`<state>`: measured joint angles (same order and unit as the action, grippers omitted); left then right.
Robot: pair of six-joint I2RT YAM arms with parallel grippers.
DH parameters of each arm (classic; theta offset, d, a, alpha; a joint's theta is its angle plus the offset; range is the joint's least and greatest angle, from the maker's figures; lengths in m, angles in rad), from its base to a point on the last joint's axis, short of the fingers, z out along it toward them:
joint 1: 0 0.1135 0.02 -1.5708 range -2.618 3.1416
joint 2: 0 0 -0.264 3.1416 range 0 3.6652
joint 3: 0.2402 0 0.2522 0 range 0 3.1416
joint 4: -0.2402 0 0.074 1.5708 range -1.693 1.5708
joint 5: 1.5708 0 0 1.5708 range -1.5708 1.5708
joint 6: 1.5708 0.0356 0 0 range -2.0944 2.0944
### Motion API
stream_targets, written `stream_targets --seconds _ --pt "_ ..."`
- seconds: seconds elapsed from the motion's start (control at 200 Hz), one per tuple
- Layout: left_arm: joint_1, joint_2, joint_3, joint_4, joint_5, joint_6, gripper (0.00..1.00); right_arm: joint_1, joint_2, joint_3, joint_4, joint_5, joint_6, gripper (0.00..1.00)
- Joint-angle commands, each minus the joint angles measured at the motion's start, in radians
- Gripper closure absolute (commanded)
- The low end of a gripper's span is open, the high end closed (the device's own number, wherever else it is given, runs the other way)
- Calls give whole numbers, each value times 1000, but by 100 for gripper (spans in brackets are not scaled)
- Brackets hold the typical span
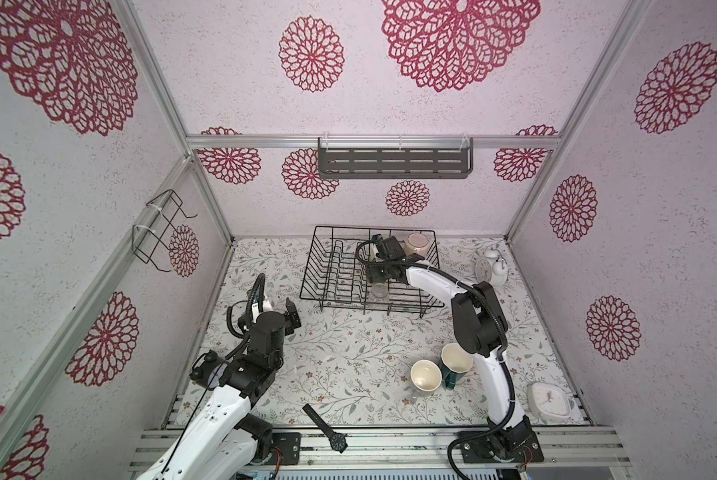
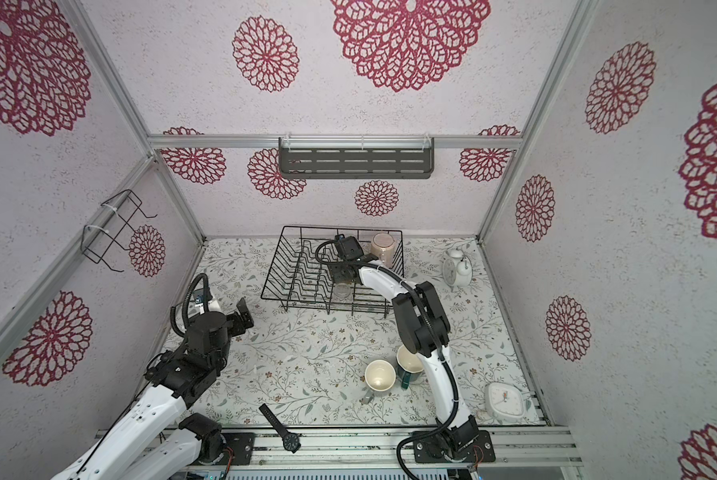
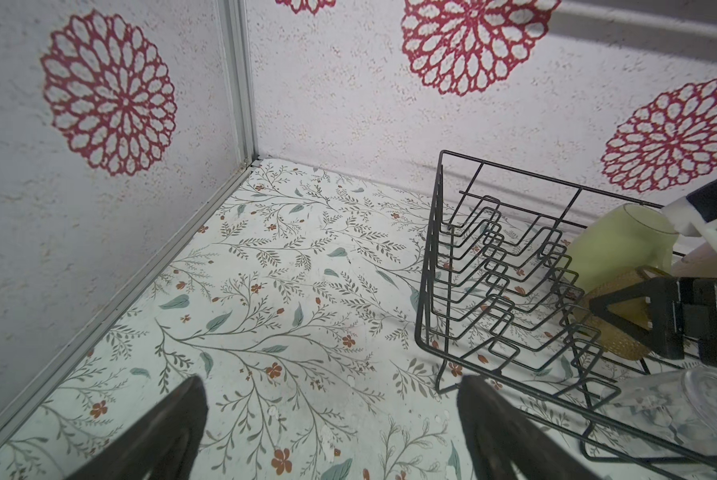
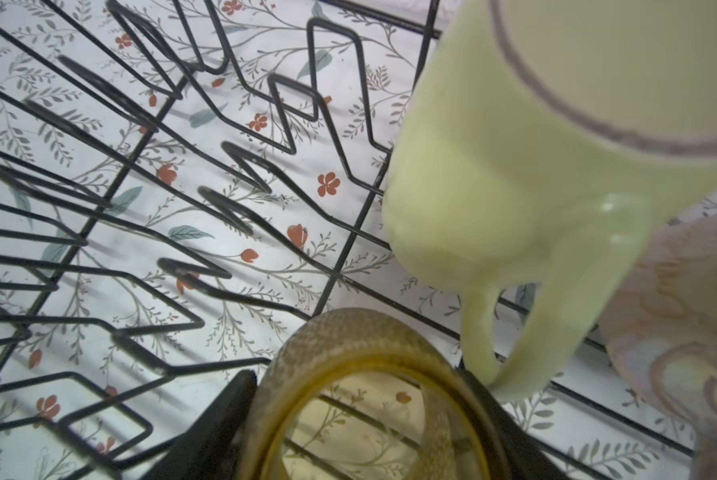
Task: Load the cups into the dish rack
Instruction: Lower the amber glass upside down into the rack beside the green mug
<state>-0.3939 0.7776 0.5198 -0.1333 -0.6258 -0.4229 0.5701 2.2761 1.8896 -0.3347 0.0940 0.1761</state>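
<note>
The amber glass tumbler [image 4: 306,340] fills the near edge of the right wrist view, and the right end effector [image 4: 356,382] pinches it with one dark finger on each side of the glass, just under the rim, low inside the dish rack [image 1: 336,266]. I judge this glass stiff, smooth and easy to break, so a knock on the wire or on the pale yellow-green mug [image 4: 493,166] just beside it is the danger. The ribbed band near the rim probably gives a better hold than plain glass. The tall pink cup [image 1: 418,245] stands in the far right corner of the rack and the small clear glass [image 1: 379,291] near its front edge. The grey mug [image 1: 425,376] and the dark teal mug [image 1: 456,359] wait on the surface, close together. They look heavy and glazed, so one finger inside the rim and one outside seems safest. The left end effector [image 3: 331,436] is spread wide and empty, over bare surface beside the rack.
</note>
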Motion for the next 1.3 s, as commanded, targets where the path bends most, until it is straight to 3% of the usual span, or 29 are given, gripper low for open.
stream_targets --seconds 0.0,0.435,0.766,1.061,1.296 --pt "11 -15 -14 -4 -25 -19 3 -2 -3 50 -23 51 -16 29" --pt "15 -24 -15 -8 -19 -29 3 2 -12 53 -54 38 -14 16" --pt "15 -68 -40 -17 -18 -54 3 2 -48 28 -26 -37 33 18" --pt "18 -92 -65 22 -8 -36 3 5 -74 19 -45 34 2 15" --pt "21 -100 -55 2 2 -40 3 5 -163 16 -64 26 -16 13"
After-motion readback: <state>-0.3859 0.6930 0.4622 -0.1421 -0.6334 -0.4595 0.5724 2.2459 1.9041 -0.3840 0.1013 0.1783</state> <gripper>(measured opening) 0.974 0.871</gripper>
